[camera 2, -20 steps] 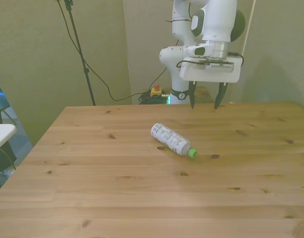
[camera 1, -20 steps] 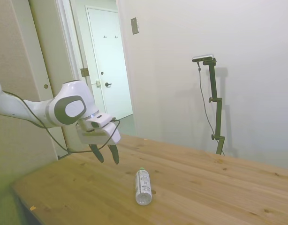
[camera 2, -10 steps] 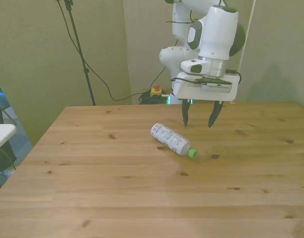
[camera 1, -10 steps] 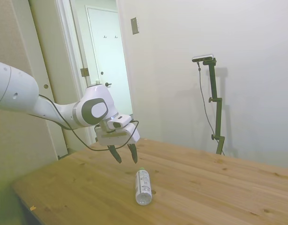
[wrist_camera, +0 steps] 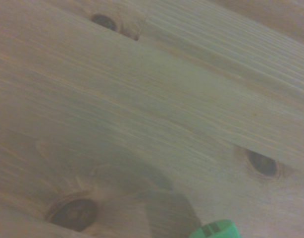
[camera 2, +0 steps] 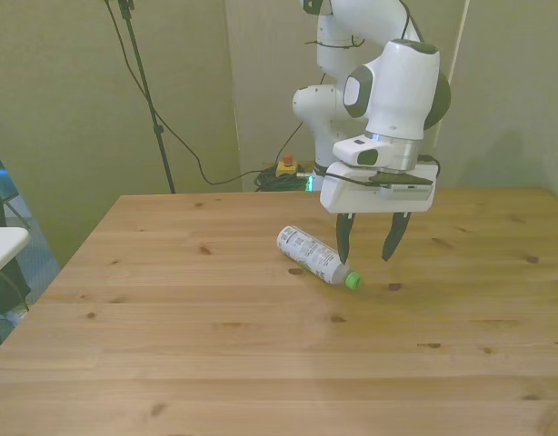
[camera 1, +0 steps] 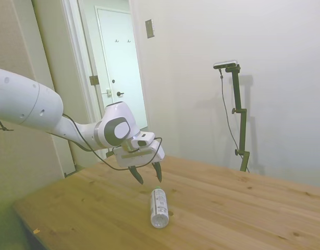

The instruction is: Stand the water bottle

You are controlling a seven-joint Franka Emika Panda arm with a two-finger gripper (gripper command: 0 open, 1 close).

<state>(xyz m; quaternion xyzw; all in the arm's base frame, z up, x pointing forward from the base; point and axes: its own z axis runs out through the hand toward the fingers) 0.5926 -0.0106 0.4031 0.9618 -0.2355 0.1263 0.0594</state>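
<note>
Green-capped water bottle (camera 2: 312,255) lying flat, cap seemingly camera-ward

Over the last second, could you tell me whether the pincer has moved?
Yes. The pincer has come forward and down toward the water bottle, which has stayed put on the table; it now hangs open above the green cap.

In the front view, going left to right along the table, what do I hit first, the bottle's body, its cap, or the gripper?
Water bottle body, then its green cap, then the gripper, open above the cap end.
</note>
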